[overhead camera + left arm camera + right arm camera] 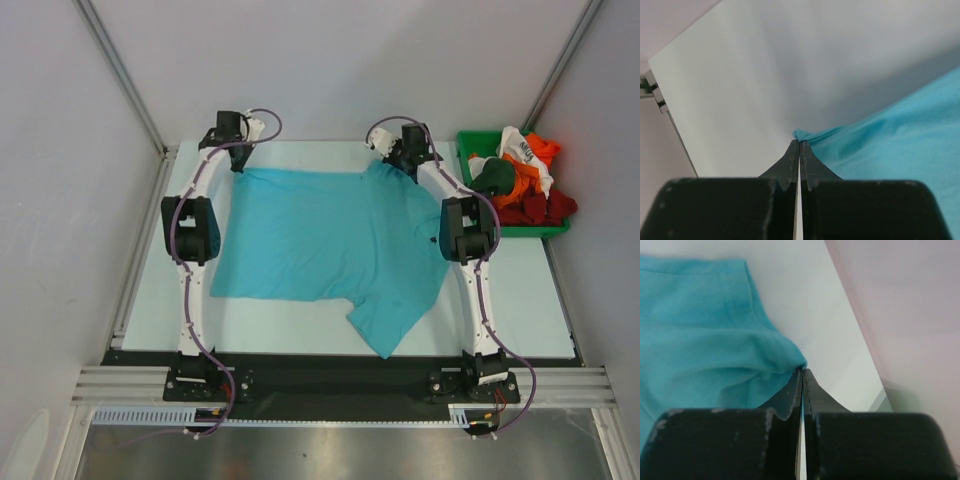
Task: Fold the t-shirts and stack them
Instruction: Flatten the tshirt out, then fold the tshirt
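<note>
The turquoise shirt lies spread across the middle of the table in the top view. The left claw is pinched tight on its upper-left corner, the right claw on its upper-right edge. Other shirts are heaped in the green bin at upper right

No text, label, brand or number can be read in any view. The turquoise shirt on the table carries a small dark mark, but it is too small to make out.
</note>
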Controlling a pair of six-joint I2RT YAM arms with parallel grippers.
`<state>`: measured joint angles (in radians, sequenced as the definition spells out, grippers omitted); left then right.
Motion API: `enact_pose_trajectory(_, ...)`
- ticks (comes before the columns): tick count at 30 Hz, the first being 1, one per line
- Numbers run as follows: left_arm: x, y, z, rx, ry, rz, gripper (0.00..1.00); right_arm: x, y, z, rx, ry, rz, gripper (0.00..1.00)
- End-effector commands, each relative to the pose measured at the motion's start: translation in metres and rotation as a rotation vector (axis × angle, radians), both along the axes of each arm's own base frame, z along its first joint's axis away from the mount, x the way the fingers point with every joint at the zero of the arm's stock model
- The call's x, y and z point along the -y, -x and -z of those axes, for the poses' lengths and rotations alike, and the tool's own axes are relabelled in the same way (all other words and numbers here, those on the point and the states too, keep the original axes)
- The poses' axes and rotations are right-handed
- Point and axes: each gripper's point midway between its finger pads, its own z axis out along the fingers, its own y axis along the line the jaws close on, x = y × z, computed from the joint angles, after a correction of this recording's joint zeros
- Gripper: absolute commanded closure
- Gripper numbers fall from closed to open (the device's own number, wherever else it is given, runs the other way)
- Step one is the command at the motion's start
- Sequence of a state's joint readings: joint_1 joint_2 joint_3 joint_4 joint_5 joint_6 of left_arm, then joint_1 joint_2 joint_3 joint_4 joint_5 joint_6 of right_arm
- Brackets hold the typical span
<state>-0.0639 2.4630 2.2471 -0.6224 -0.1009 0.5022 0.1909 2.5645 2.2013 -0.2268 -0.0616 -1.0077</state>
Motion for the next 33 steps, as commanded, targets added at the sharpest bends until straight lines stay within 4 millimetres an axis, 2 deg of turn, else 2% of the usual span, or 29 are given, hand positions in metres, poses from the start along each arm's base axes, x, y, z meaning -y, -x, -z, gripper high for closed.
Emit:
enact_pose_trajectory(1,0.011,-0.023,-0.066,0.165,0.077,0.01,1.0,0.0,-0.005,-0.079,0.153,-0.015,0.013,1.0)
enact_pose_trajectory(4,0.017,-0.025,-0.077,0.188,0.089,0.027,1.0,0.004,0.0,-0.093,0.173,-0.02,0.022,1.0)
enact_pose_trajectory(7,0.022,-0.024,-0.086,0.198,0.108,0.037,1.0,0.005,0.004,-0.096,0.171,-0.025,0.026,1.0)
enact_pose_trajectory(8,0.021,-0.023,-0.087,0.196,0.108,0.037,1.0,0.006,0.006,-0.106,0.186,-0.027,0.028,1.0)
enact_pose_trajectory(12,0.022,-0.017,-0.089,0.185,0.109,0.041,1.0,0.007,0.013,-0.116,0.195,-0.028,0.029,1.0)
enact_pose_trajectory(13,0.022,-0.015,-0.097,0.197,0.107,0.046,0.99,0.007,0.015,-0.113,0.188,-0.025,0.028,1.0)
enact_pose_trajectory(14,0.022,-0.01,-0.088,0.177,0.104,0.047,0.99,0.006,0.017,-0.114,0.187,-0.022,0.025,1.0)
enact_pose_trajectory(15,0.021,-0.008,-0.09,0.183,0.103,0.048,1.0,0.006,0.019,-0.121,0.196,-0.023,0.025,1.0)
enact_pose_trajectory(16,0.021,-0.007,-0.103,0.22,0.105,0.05,1.0,0.006,0.021,-0.121,0.194,-0.022,0.023,1.0)
enact_pose_trajectory(17,0.021,-0.003,-0.095,0.202,0.106,0.047,1.0,0.005,0.024,-0.117,0.185,-0.021,0.02,1.0)
enact_pose_trajectory(27,0.021,0.0,-0.095,0.194,0.111,0.043,1.0,-0.007,0.032,-0.11,0.161,-0.018,0.006,1.0)
enact_pose_trajectory(31,0.021,0.002,-0.096,0.189,0.105,0.048,0.99,-0.006,0.038,-0.111,0.156,-0.01,0.004,1.0)
enact_pose_trajectory(33,0.025,0.007,-0.098,0.177,0.115,0.079,1.0,-0.003,0.042,-0.121,0.167,-0.008,0.012,1.0)
